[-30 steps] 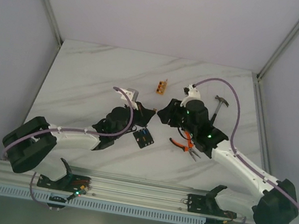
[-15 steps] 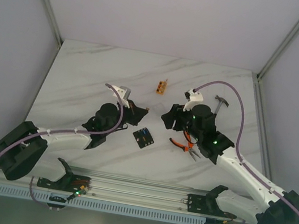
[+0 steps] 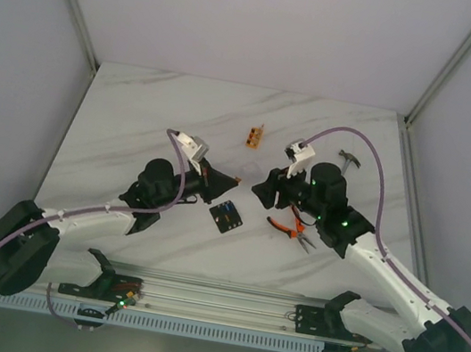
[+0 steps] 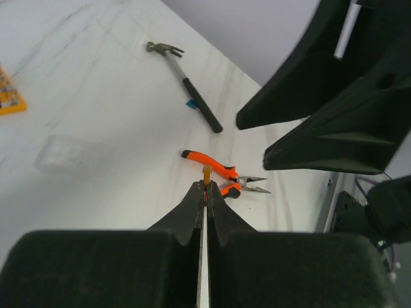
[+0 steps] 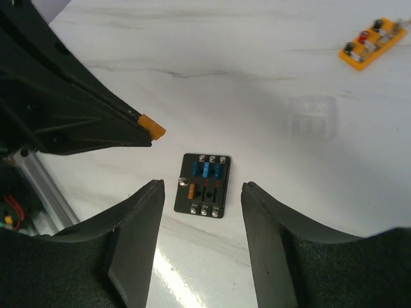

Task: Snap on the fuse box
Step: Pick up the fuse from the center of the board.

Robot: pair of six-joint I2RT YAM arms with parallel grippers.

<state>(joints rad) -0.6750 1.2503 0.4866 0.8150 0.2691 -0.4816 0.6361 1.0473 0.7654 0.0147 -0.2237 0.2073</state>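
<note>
The fuse box [image 3: 226,217] is a small black block with blue fuses and one orange fuse, lying flat on the white marble table. In the right wrist view the fuse box [image 5: 203,174] lies below and between my open fingers. My right gripper [image 3: 262,190] [image 5: 201,192] is open and empty, hovering above it. My left gripper [image 3: 233,180] [image 4: 205,187] is shut on a small orange fuse [image 4: 207,173], held above the table just behind the box. The fuse [image 5: 152,127] sticks out of the left fingertips.
A clear plastic cover [image 5: 312,119] lies on the table beyond the box and also shows in the left wrist view [image 4: 64,153]. A small orange block [image 3: 255,134], orange-handled pliers [image 3: 290,228] and a hammer [image 3: 347,163] lie around the right arm.
The left arm has swung its elbow and base link to the left, while its gripper stays near the box with the fuse. The right wrist has shifted slightly.
</note>
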